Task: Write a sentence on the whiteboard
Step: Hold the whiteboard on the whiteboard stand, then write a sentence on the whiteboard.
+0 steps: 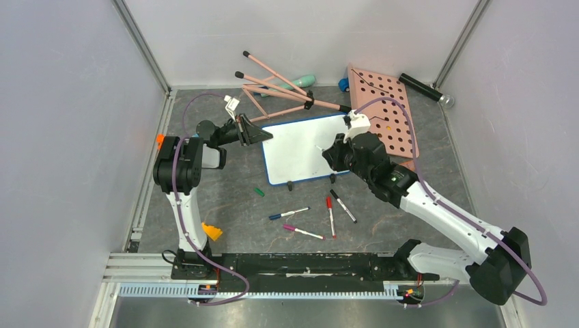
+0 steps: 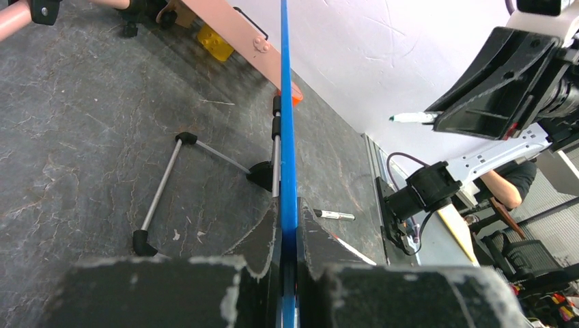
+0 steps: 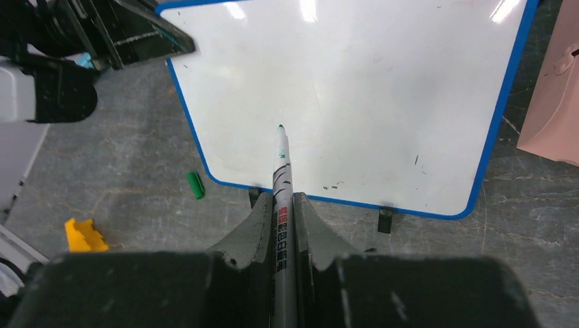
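Note:
The whiteboard [image 1: 300,149] stands tilted on its little black feet at mid-table, blue-framed. Its white face [image 3: 355,96] carries only a few small dark specks; the sentence is not in view. My left gripper [image 1: 261,134] is shut on the board's left edge, and the blue frame [image 2: 285,123] runs straight between its jaws [image 2: 289,236]. My right gripper [image 1: 329,153] is shut on a green-tipped marker [image 3: 282,179], uncapped. The marker points at the lower middle of the board. Whether the tip touches the surface I cannot tell.
A green cap [image 1: 259,192] lies in front of the board. Several capped markers [image 1: 330,216] are scattered nearer the arms. A pink pegboard [image 1: 386,113] lies at the right, pink easel legs [image 1: 280,89] behind, a black cylinder [image 1: 427,90] far right, a yellow block [image 1: 212,231] near left.

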You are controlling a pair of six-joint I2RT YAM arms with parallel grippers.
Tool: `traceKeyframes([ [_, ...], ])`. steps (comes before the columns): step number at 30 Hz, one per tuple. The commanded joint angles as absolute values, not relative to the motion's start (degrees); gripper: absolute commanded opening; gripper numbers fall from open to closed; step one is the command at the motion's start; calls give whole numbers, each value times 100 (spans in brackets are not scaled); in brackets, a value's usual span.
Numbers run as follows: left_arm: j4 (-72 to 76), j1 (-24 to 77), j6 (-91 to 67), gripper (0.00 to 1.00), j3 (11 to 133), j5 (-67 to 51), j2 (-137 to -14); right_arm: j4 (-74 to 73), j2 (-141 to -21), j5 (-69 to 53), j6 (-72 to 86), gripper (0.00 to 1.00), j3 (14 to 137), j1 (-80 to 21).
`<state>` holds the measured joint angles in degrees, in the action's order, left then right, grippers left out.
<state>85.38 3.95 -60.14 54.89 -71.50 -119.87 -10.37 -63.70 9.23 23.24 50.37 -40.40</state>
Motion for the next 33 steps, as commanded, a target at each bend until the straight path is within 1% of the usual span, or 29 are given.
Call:
traceKeyframes([
  [1, 8921, 438, -5784, 2, 5432, -7340, -11773, -1212, -6315, 1205, 3122, 0, 5404, -4061],
  [7, 8921, 436, -5800, 2, 5441, -7342, -11782, -1822, -6219, 1183, 3785, 0, 5321, -4061],
  [9, 8921, 433, -5792, 2, 5432, -7341, -11769, -1979, -6208, 994, 3625, 0, 5358, -4062],
  [17, 8921, 431, -5768, 2, 5405, -7352, -11733, -2371, -5495, 1675, 3388, 0, 5111, -4052],
  [20, 8921, 432, -5774, 2, 5405, -7353, -11725, -2367, -5345, 1718, 2960, 0, 5091, -4052],
  [22, 8921, 438, -5775, 2, 5405, -7352, -11727, -2175, -5306, 1411, 2447, 0, 5009, -4052],
  [24, 8921, 436, -5759, 2, 5393, -7349, -11719, -1596, -5169, 666, 1883, 0, 4670, -4052],
  [26, 8921, 432, -5729, 2, 5354, -7323, -11699, -1618, -5265, 616, 1816, 0, 4734, -4052],
  [29, 8921, 435, -5689, 2, 5310, -7295, -11665, -2183, -5630, 1148, 1842, 0, 5128, -4052],
  [33, 8921, 431, -5669, 2, 5265, -7260, -11628, -2036, -5853, 1094, 1650, 0, 5341, -4131],
])
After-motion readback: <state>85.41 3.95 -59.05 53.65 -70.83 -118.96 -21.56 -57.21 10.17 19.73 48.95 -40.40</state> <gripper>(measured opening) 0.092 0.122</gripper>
